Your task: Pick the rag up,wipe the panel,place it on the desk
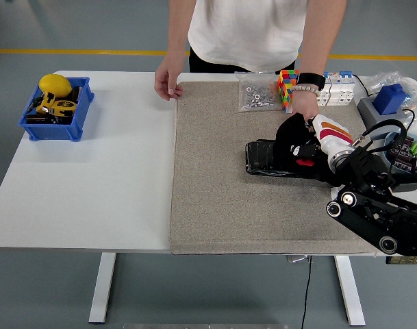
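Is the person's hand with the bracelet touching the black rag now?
Cannot tell. In the head view, the person's hand meets the top edge of the black rag held by the right robot hand, but no contact or gap shows plainly.

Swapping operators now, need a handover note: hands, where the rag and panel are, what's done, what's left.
Right hand: shut on the black rag, pressing it on the right end of the black panel.
Left hand: not in view.
Panel lies flat on the grey mat. A person's hand hovers just behind the rag; their other hand rests at the mat's far left corner.
Done: rag picked up, wiping under way.
Left: finish wiping, put rag on the desk.
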Available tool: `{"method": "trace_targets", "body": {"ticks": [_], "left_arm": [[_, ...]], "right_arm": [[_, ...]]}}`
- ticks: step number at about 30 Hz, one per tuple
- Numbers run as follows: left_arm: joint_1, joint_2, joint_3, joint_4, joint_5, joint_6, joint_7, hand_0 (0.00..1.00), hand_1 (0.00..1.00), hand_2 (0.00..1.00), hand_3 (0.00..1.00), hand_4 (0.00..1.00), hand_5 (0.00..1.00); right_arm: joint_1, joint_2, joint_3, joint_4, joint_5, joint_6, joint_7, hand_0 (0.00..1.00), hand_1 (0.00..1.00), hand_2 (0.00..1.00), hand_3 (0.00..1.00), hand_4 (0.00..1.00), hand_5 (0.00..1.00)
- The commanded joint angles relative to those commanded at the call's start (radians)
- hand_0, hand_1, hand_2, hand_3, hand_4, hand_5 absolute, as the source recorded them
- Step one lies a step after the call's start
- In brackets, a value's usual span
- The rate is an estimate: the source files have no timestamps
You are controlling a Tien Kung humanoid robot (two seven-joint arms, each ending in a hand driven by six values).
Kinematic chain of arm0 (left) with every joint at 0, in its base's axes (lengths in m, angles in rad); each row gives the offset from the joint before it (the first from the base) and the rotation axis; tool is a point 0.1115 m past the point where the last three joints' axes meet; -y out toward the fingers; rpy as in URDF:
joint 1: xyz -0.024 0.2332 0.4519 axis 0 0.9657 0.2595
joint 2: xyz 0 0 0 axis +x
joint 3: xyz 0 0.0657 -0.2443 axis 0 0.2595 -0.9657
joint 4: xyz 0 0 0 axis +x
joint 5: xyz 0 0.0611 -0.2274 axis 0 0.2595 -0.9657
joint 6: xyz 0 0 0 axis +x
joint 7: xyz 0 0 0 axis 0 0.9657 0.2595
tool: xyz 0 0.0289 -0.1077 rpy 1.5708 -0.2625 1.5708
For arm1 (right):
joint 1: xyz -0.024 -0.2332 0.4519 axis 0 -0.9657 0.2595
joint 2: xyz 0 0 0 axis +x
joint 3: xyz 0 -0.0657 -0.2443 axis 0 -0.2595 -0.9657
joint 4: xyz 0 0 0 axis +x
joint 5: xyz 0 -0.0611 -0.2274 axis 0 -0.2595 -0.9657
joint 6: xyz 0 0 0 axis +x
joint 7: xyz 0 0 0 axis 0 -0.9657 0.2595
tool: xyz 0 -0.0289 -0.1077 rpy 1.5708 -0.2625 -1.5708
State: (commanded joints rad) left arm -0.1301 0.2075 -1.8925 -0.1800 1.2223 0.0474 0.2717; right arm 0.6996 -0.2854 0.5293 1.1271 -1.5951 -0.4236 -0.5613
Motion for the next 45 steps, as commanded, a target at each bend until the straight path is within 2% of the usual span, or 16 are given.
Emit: {"method": "trace_targets", "body": {"ticks": [36, 45], "left_arm": [[0.012, -0.002, 0.004, 0.000, -0.006, -0.001, -0.001, 0.686, 0.730, 0.731, 0.605, 0.667, 0.624], [0.010, -0.001, 0.006, 0.000, -0.005, -0.002, -0.003, 0.686, 0.729, 0.731, 0.605, 0.667, 0.624]], "right_arm": [[-0.051, -0.116, 0.071, -0.030, -0.026, 0.003, -0.003, 0.246, 0.293, 0.340, 0.365, 0.726, 0.002], [-0.047, -0.123, 0.078, -0.027, -0.028, 0.003, -0.005, 0.246, 0.293, 0.340, 0.364, 0.726, 0.002]]}}
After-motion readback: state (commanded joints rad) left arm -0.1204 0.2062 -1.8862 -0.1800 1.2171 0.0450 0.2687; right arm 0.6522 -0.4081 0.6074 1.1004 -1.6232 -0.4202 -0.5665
